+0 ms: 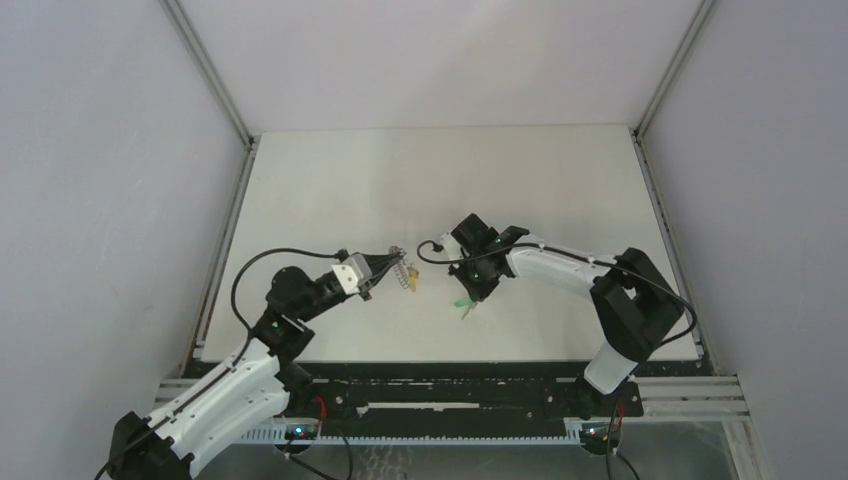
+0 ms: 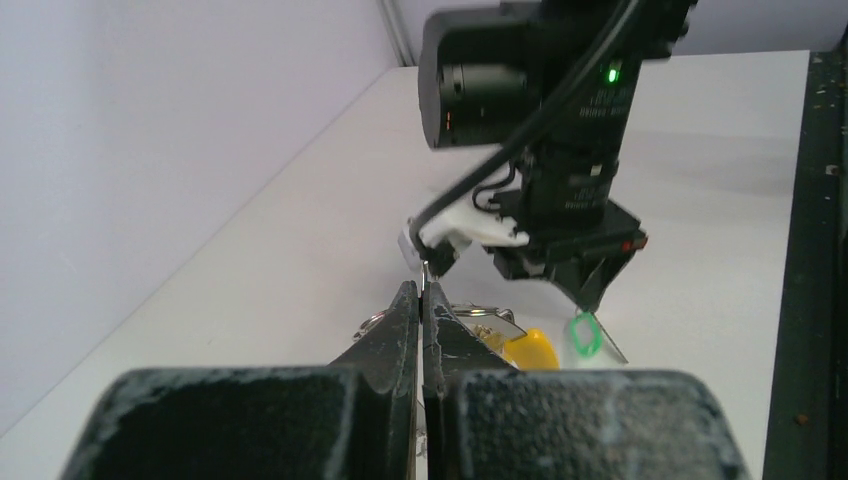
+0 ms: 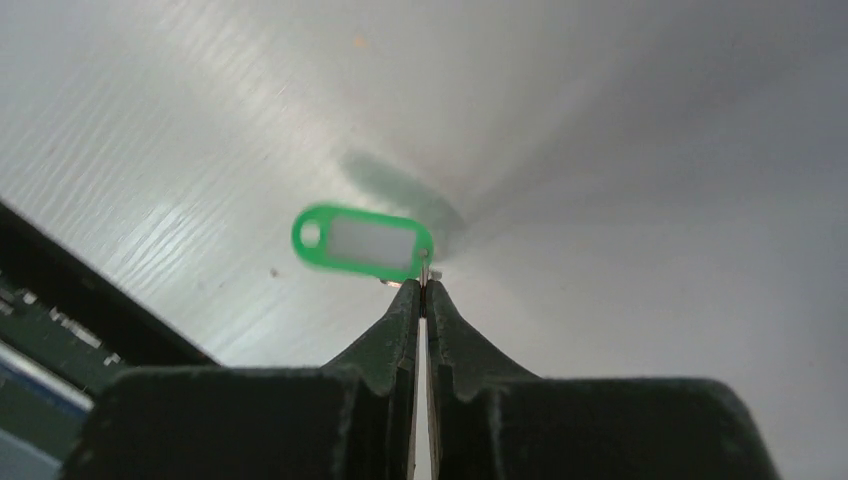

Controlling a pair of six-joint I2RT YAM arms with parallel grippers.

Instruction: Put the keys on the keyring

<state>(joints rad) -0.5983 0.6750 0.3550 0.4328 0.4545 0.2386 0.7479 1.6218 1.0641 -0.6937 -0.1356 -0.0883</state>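
The left fingers (image 1: pixel 388 266) reach in from the near left, over the middle of the white desk (image 1: pixel 450 170). They are pressed together and clamped on the thin grey keyring (image 1: pixel 401 270), which is held off the desk at their tips. In the left wrist view the same fingers (image 2: pixel 415 310) meet with no gap, and the rim of the keyring (image 2: pixel 488 312) shows on both sides of them. The yellow key (image 1: pixel 412 283) sits against the right edge of the ring. Its yellow head (image 2: pixel 530 348) shows just beyond the rim, but I cannot tell whether it is threaded on.

The right fingers (image 1: pixel 468 297) point down, a little to the right of the ring and apart from it. They are shut on the small metal loop at one end of the green key (image 1: pixel 465 306). In the right wrist view those fingers (image 3: pixel 415 300) close tight on that loop, and the green key (image 3: pixel 362 242) sticks out to the left above the desk, with its shadow on the surface beyond. From the left wrist the green key (image 2: pixel 585 333) hangs below the right arm (image 2: pixel 560 150), near the yellow 1 and not touching the ring.
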